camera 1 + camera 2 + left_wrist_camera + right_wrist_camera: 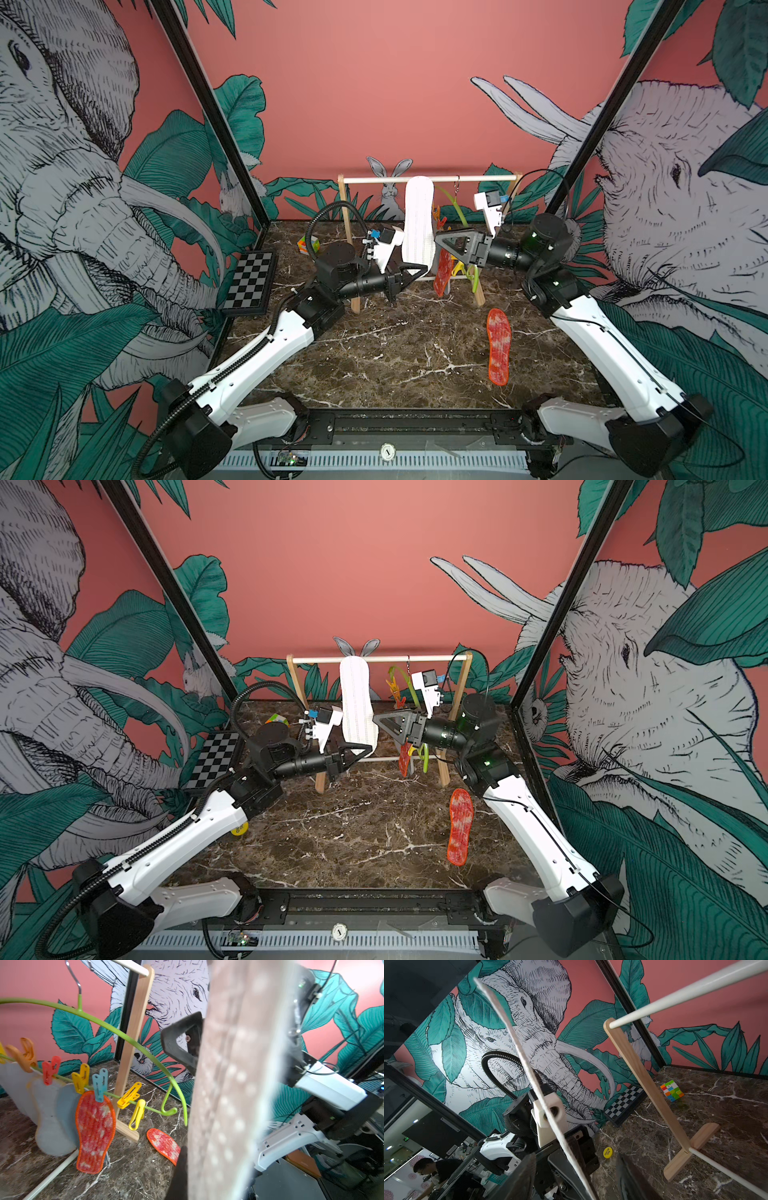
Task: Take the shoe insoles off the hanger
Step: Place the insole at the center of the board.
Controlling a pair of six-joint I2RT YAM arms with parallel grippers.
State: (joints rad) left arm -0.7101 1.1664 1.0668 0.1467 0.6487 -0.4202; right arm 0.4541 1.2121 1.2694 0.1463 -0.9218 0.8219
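One flat, ribbed white insole (417, 224): left hand (420, 268) clamps it, right hand (438, 245) straddles it, agape.

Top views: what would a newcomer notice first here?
The white insole stands upright mid-scene before the rack, its lower end pinched by the left gripper, the right gripper open at its side. A red insole lies flat on the table, right of centre; a second red insole hangs clipped to the hanger.
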